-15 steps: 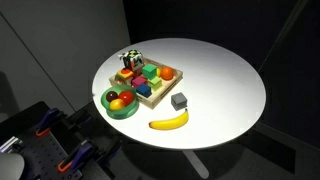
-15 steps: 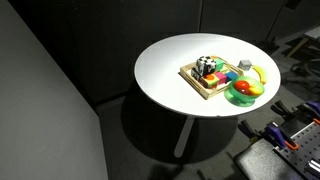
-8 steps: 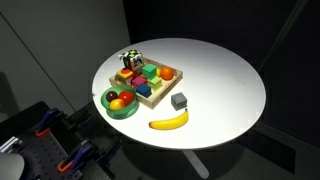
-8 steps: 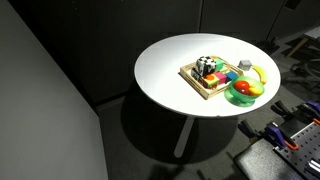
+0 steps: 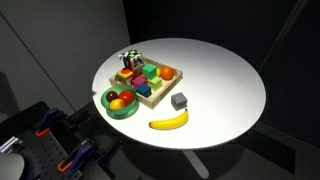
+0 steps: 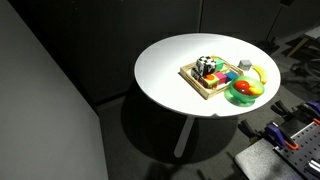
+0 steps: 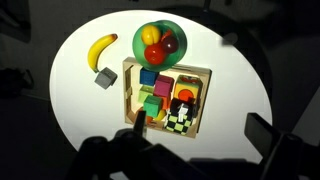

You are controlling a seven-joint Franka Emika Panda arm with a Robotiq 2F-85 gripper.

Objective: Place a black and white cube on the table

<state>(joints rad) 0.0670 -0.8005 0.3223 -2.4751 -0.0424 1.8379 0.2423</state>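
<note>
The black and white cube (image 7: 180,115) sits in a corner compartment of the wooden sorting tray (image 7: 127,90) among coloured blocks. It shows in both exterior views (image 5: 131,60) (image 6: 206,67). The tray stands on the round white table (image 5: 220,80) (image 6: 165,70) (image 7: 235,80). My gripper (image 7: 198,125) shows only in the wrist view, as two dark fingers spread wide apart, open and empty. It hangs high above the table, with the cube between the fingers in the picture. No arm shows in either exterior view.
A green bowl (image 7: 140,50) (image 5: 122,114) of fruit stands beside the tray. A banana (image 7: 98,48) (image 5: 170,121) and a plain grey cube (image 7: 105,79) (image 5: 179,101) lie on the table near it. Dark walls surround the table.
</note>
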